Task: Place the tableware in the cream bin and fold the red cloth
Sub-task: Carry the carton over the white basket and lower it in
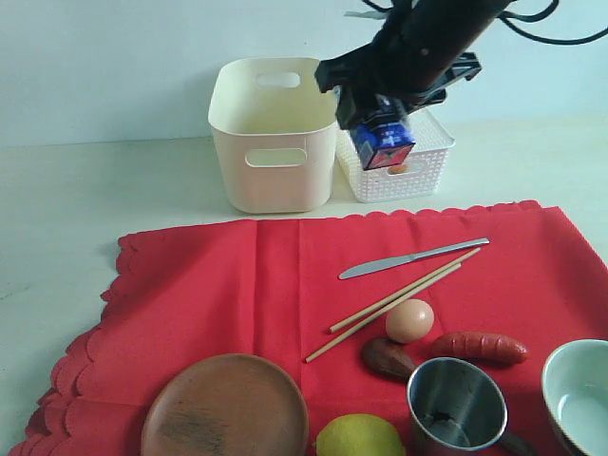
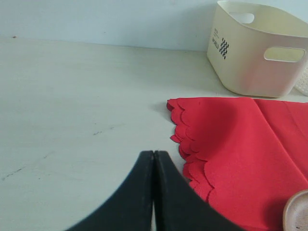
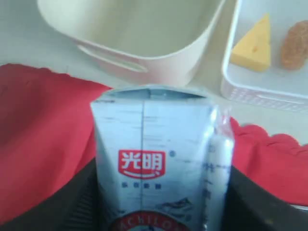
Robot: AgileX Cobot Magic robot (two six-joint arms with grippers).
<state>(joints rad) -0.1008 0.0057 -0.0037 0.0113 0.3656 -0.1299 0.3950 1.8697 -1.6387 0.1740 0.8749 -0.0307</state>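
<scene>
Fingers (image 3: 72, 204) of the right gripper (image 1: 382, 122) clamp the milk carton (image 1: 385, 142) aloft, near the cream bin (image 1: 271, 180) and the white basket (image 1: 418, 176); the left gripper (image 2: 153, 161) hangs clenched and empty over bare table (image 2: 72, 120) beside the red cloth (image 2: 231, 144). On the cloth the silver knife (image 1: 408, 258) lies flat, long axis running from blade tip near 8 o'clock to handle between 2 and 3; the bin stands at its 11 o'clock. It looks thin, stiff and slick, probably hard to get under on soft fabric, so pinching across the narrow handle seems best. Just beside it the chopsticks (image 1: 394, 302) point toward 2 o'clock, light and apt to roll
</scene>
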